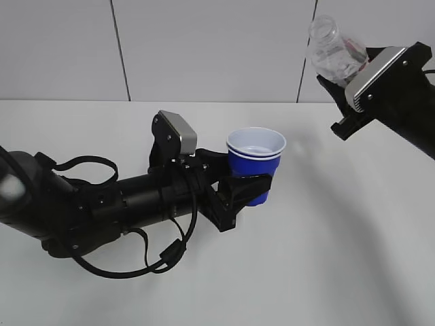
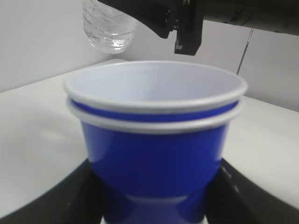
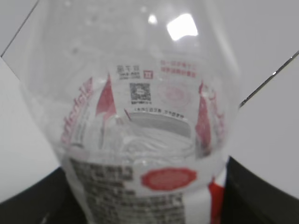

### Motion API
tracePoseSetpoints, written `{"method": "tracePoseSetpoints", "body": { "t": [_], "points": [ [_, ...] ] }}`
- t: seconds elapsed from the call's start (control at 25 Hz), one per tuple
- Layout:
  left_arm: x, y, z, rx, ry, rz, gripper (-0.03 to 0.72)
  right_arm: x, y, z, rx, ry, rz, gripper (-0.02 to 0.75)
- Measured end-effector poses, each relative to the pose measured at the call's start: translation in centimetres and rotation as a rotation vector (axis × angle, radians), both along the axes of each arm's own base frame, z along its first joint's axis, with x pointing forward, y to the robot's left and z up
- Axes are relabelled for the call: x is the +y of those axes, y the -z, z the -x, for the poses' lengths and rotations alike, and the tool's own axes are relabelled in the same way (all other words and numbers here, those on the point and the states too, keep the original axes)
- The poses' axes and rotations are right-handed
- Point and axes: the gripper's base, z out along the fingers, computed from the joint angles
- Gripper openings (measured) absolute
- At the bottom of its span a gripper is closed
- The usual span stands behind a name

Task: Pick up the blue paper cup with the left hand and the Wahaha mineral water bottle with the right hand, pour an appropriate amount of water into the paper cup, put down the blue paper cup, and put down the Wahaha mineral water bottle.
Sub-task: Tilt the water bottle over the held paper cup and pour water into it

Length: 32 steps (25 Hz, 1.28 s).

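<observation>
Both pick-ups look done: the left hand [image 1: 253, 193] clamps the blue paper cup [image 1: 255, 163] upright between its fingers; the right hand [image 1: 343, 85], well above and beyond, grips the Wahaha mineral water bottle [image 1: 331, 49]; next, bring its neck over the cup and tilt.

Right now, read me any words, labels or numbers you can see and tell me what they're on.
Bottle label: red and grey print, a QR code and a red oval badge, all too blurred to read.
Cup: plain blue, no text.
Left gripper and right gripper: no readable markings.
</observation>
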Motion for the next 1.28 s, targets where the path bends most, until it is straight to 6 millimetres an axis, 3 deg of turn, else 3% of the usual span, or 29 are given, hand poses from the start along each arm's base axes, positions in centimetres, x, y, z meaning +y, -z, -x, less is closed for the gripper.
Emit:
{"method": "tracePoseSetpoints", "body": {
  "t": [0.44, 0.76, 1.28],
  "points": [
    [-2.0, 0.0, -1.1, -0.145, 0.035, -0.019, 0.442, 0.2, 0.1, 0.1, -0.023, -0.019, 0.069, 0.451],
    [-1.8, 0.0, -1.8, -0.179, -0.033, -0.025, 0.442, 0.2, -0.7, -0.5, -0.069, -0.017, 0.114, 0.451],
    [-1.8, 0.0, -1.9, -0.181, -0.04, -0.024, 0.428, 0.2, 1.1, -1.2, -0.091, -0.01, 0.286, 0.451]
  ]
}}
